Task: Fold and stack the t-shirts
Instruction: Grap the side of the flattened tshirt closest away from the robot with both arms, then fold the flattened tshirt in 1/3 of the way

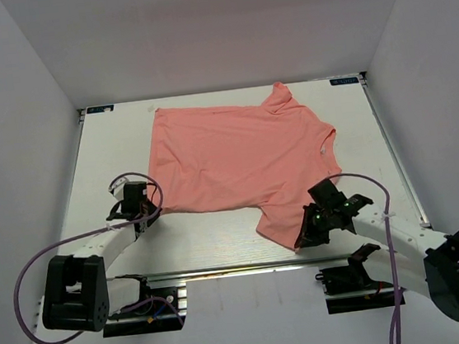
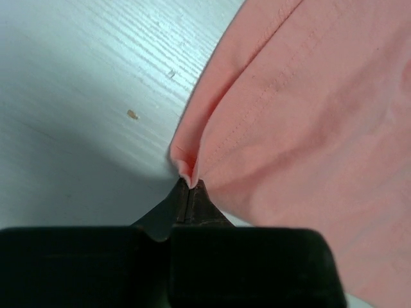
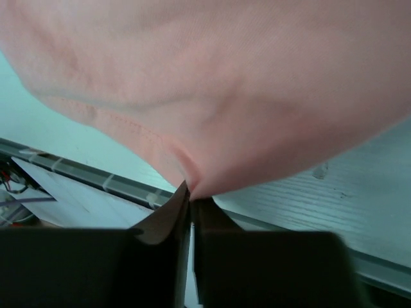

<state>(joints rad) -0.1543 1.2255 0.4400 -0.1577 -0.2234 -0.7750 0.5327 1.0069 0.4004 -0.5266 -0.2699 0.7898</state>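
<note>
1. While most of the t-shirt (image 1: 240,158) lies flat across the middle and far half of the worktop (image 1: 212,236), two near points of it are pinched.
2. Neck faces the right edge, hem the left edge. One sleeve reaches toward the far edge, the other toward the near edge.
3. Left gripper (image 2: 191,185): jaws pressed tight together on the near hem corner; cloth puckers into a small fold at the tips.
4. Right gripper (image 3: 190,191): jaws stand almost together, clamping the near sleeve's hem, close to the worktop's near edge.
</note>
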